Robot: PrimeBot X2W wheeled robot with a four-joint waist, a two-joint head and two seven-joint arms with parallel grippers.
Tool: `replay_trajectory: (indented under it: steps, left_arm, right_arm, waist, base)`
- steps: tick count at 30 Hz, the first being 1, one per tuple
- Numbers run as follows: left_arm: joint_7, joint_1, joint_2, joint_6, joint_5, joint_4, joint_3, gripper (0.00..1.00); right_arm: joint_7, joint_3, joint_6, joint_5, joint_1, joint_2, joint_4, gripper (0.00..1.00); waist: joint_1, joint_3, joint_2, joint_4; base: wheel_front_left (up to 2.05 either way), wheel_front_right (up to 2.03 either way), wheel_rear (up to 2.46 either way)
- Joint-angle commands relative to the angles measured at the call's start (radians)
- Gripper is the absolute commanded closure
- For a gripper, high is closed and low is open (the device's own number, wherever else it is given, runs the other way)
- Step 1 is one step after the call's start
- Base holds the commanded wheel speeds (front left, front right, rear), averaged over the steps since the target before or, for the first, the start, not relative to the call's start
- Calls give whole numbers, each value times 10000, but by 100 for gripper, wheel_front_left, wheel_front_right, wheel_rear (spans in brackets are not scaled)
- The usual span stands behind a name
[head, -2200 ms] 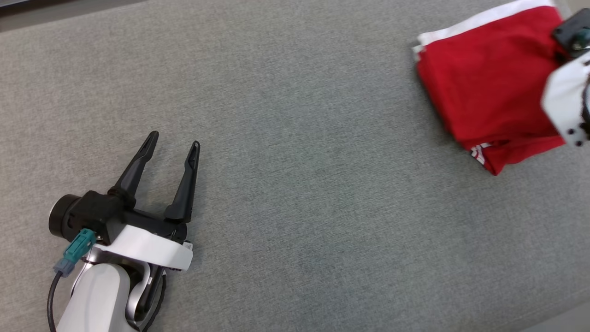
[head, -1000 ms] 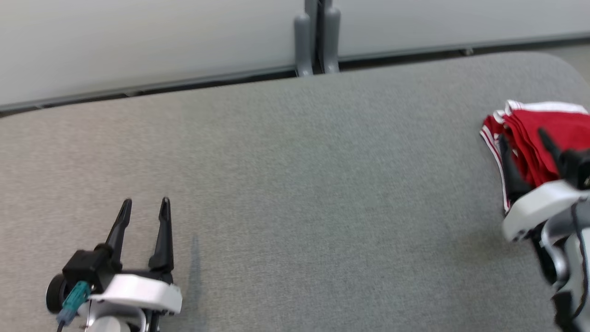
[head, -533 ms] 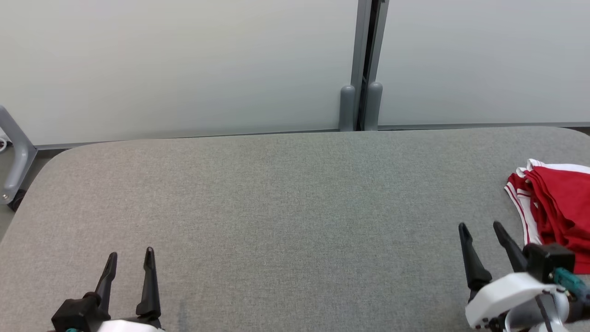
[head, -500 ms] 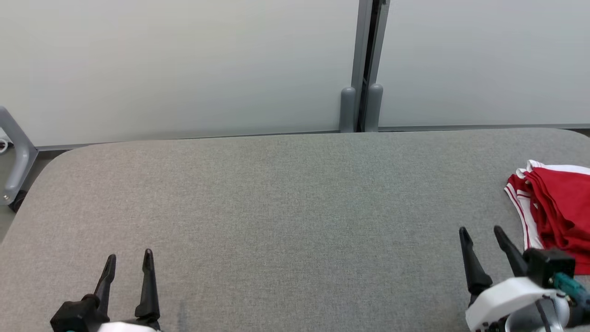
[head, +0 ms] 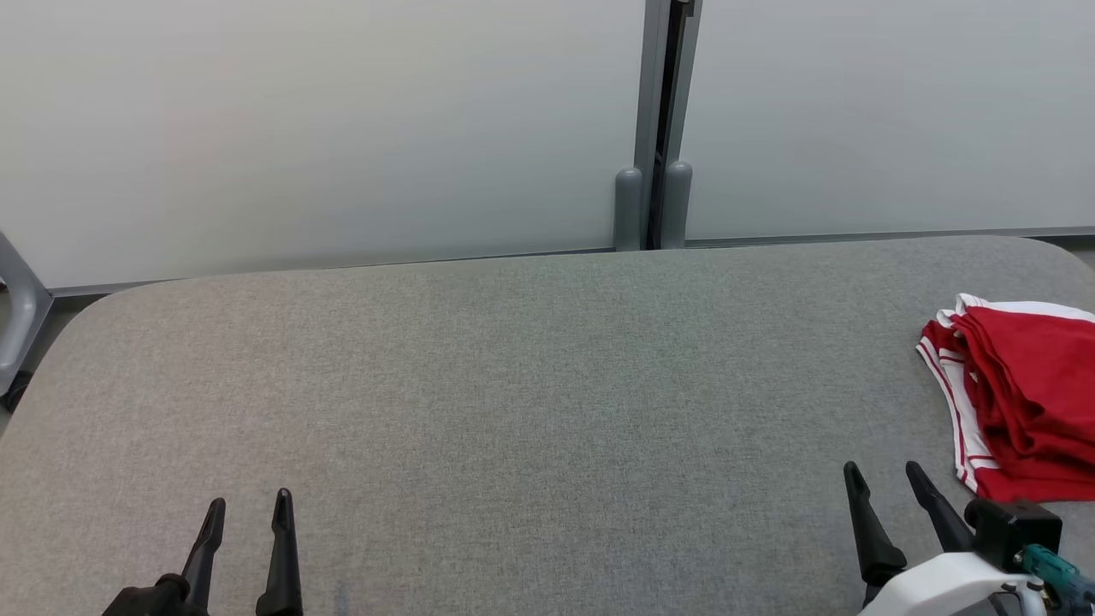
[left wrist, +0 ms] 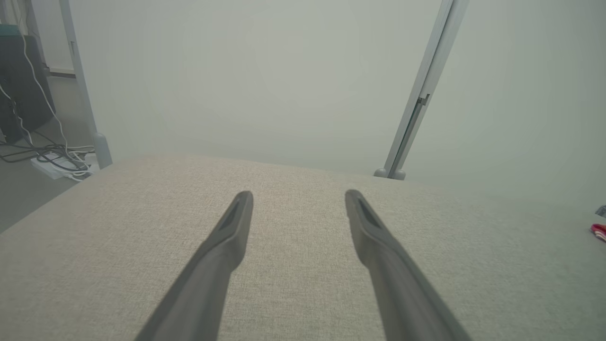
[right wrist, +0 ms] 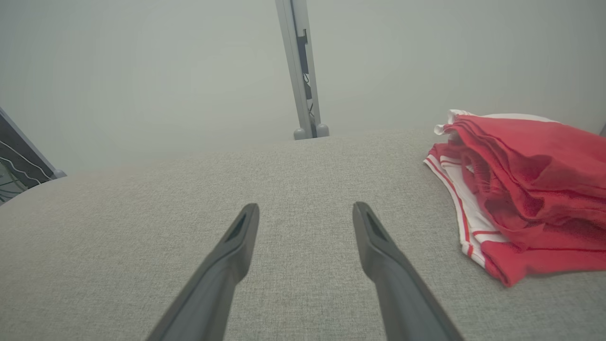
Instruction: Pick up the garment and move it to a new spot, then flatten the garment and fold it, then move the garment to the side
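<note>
Head view, nearest first: the left gripper [head: 248,503] rises from the lower left edge with its two dark fingers spread apart, holding nothing, above the bare grey fabric of the desk [head: 513,385]. At the lower right the right gripper [head: 881,472] is spread just as wide and also grips nothing; its white wrist housing and a teal connector [head: 1039,560] sit at the corner below it. Whether either gripper's tips touch the fabric cannot be told.

Beyond the right gripper and off to its right lies the garment [head: 1026,402], a folded red bundle with white, red-striped trim, resting at the desk's right end. It is near that gripper but apart from it, and well apart from the left gripper across the desk. Along the right wrist view it lies ahead and to the right of the fingers. In the left wrist view it is a small red sliver at the far right.

Farthest back, past the desk's rounded far edge, stand pale panels [head: 342,128] joined at a grey post [head: 654,128]. The left wrist view shows cables [left wrist: 47,156] on the floor off the desk's left end.
</note>
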Motion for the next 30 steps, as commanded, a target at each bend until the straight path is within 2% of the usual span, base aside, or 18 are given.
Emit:
replay_trajectory:
  steps: [1, 22, 23, 30]
  left_arm:
    - [-37, 101, 43, 33, 22, 6, 69, 0]
    - [-38, 102, -25, 182, 71, -66, -55, 0]
    - [-38, 96, -28, 180, 61, -65, -57, 100]
    - [196, 127, -184, 125, -336, 517, -32, 100]
  right_arm:
    - [-15, -1, 2, 5, -86, -39, -83, 0]
    - [-199, 162, 2, 62, -285, -38, 142, 0]
    - [-203, 184, 2, 83, -295, -38, 151, 100]
    - [-19, 141, 0, 333, 47, 138, 590, 100]
  waist:
    - [0, -6, 0, -10]
    - [0, 0, 0, 27]
    - [0, 15, 0, 8]
    - [0, 16, 0, 15]
  base:
    - [0, 0, 0]
    - [0, 0, 0]
    - [0, 0, 0]
    - [0, 0, 0]
